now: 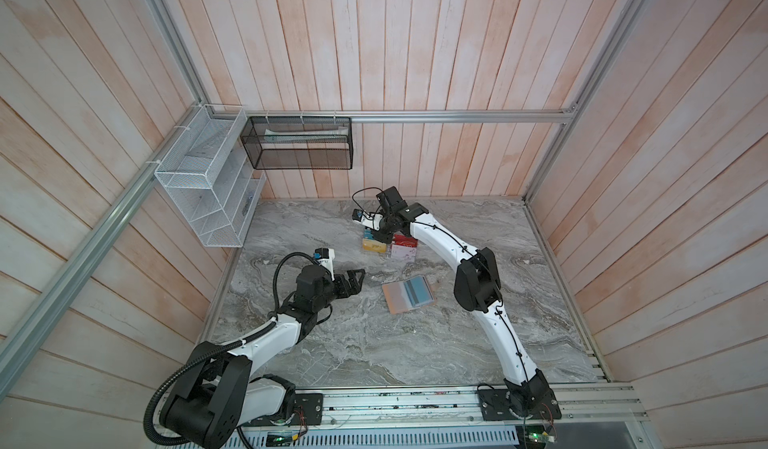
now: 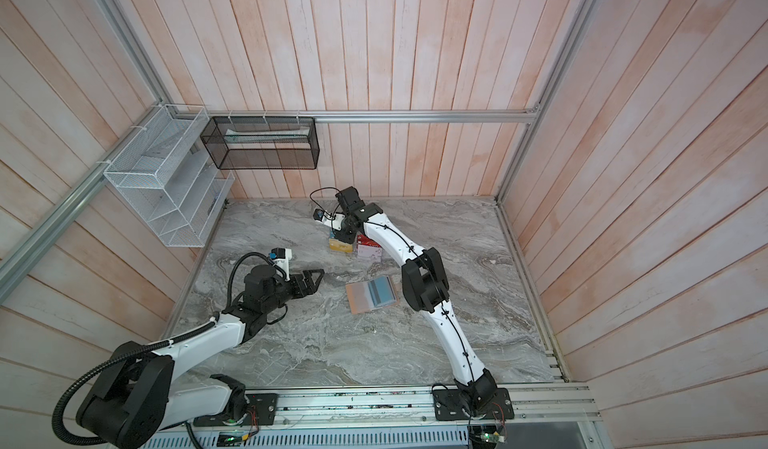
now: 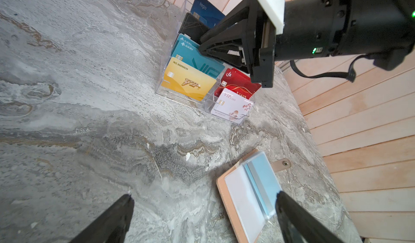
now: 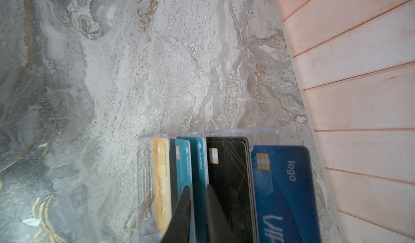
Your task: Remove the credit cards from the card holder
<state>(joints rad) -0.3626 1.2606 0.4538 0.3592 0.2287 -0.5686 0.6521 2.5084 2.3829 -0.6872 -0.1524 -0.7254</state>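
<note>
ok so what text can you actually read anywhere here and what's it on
"logo": blue card.
"AION": both teal cards; front one also "VIP".
"NO.88888839", "VIP": yellow card.
"VIP CARD": white card; its small number line is too blurred.
Unreadable gold script: red card.
No text visible: card holder.

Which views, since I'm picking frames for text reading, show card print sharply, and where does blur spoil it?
Left wrist view: the yellow plastic VIP card reads sharply, the left gripper is blurred. Right wrist view: "logo" on the dark blue plastic card is legible, the teal plastic card smears near the right gripper. In both top views: print too small.
</note>
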